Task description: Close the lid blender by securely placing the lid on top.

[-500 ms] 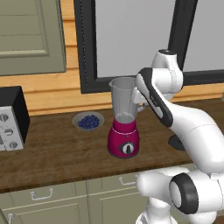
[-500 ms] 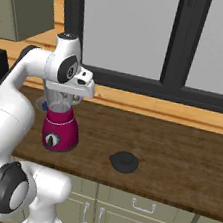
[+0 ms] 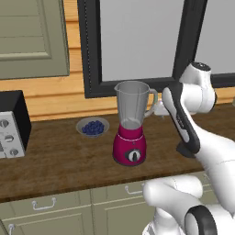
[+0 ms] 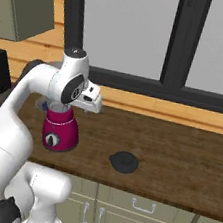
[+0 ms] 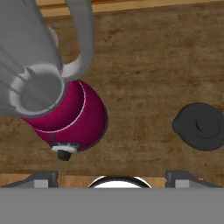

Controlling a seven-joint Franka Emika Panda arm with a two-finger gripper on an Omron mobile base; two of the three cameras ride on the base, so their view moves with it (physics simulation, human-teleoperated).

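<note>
Below, the lid lies right of the open end effector, seemingly untouched.

Wood counter (cabinets below), probably dark-framed window.

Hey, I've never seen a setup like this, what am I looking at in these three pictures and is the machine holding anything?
This is a computer-rendered kitchen with a white robot arm on a base that can drive. Two pictures come from cameras on that base, behind the arm: one from its left, one from its right. The third comes from a camera on the hand itself, looking straight down at the wooden counter.

On the counter stands the blender, with a magenta base and a clear jar that has no top on it. Its lid, a flat round black cap, lies apart on the wood to the blender's right. Left of the blender sits a grey bowl of blueberries, and further left a toaster oven.

The pincer is open above the counter and holds nothing.
</note>
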